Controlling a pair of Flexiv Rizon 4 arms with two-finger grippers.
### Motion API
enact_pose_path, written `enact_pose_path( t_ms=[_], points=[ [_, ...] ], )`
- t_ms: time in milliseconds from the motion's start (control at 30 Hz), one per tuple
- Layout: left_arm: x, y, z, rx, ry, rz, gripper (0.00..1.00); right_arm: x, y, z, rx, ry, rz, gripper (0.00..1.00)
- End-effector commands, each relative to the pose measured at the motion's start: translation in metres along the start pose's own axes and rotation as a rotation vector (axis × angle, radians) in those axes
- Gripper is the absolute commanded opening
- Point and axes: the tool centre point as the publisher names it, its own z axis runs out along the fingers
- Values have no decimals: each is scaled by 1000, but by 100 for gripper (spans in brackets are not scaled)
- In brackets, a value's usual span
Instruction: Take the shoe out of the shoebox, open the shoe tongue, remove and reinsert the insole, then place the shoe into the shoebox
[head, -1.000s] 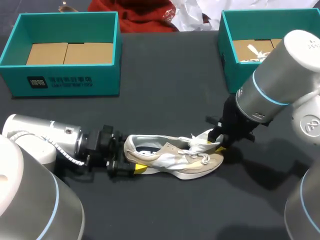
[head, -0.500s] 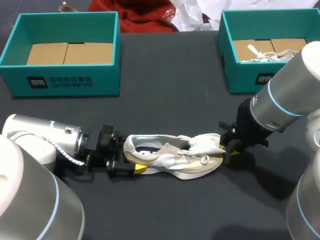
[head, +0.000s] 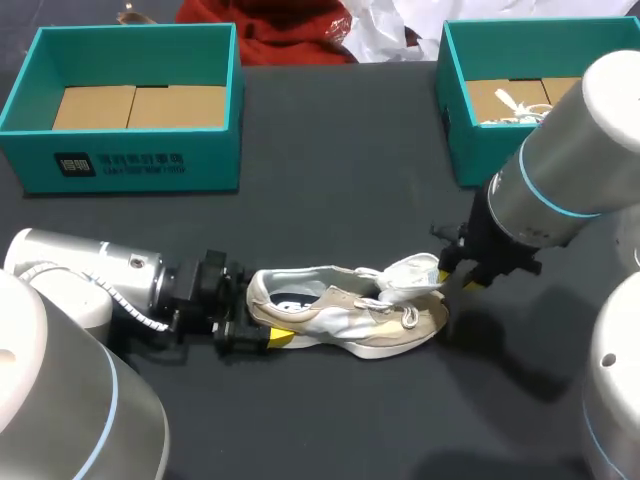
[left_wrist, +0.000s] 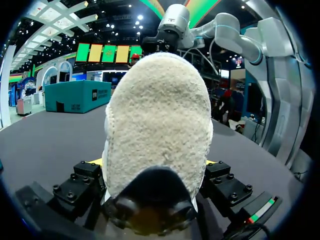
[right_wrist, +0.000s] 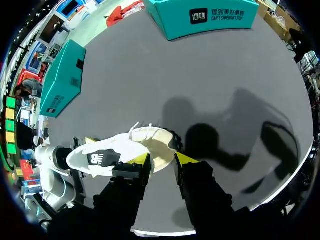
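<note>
The shoe (head: 345, 315) stands upright on the worktop (head: 330, 200), low in the middle of the head view. Its long axis runs across the frame, heel to the left and toe to the right. My left hand (head: 250, 318) is clamped on the heel from both sides. In the left wrist view the fuzzy heel fills the gap between the finger blocks.

My right hand (head: 452, 282) sits at the toe end, just right of the shoe, touching or nearly touching the white tongue (head: 412, 272), which stands lifted off the laces. Whether that hand is pinching the tongue or only resting against it, I cannot tell.

I judge this to be the tongue-opening step. The pull should run mainly upward, with the left hand as anchor. The teal shoebox (head: 470, 150) at upper right is nearer my right arm, and a second box (head: 140, 160) sits at upper left.
</note>
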Motion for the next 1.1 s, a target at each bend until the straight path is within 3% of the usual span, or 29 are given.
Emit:
enact_pose_path(
  t_ms=[33,300,467,700,800,1100],
  points=[
    [1,4,-2,-1,-1,0,0,9,-7,-36,-41,-63,-5,29],
    [1,4,-2,-1,-1,0,0,33,1,-68,-75,-175,-73,27],
    [1,4,-2,-1,-1,0,0,59,5,-86,-86,-268,-141,23],
    [1,4,-2,-1,-1,0,0,105,-9,-81,-18,-257,-404,16],
    [1,4,-2,-1,-1,0,0,118,-16,-78,4,-255,-485,0],
    [1,4,-2,-1,-1,0,0,143,-42,-72,91,-229,-779,0]
  ],
)
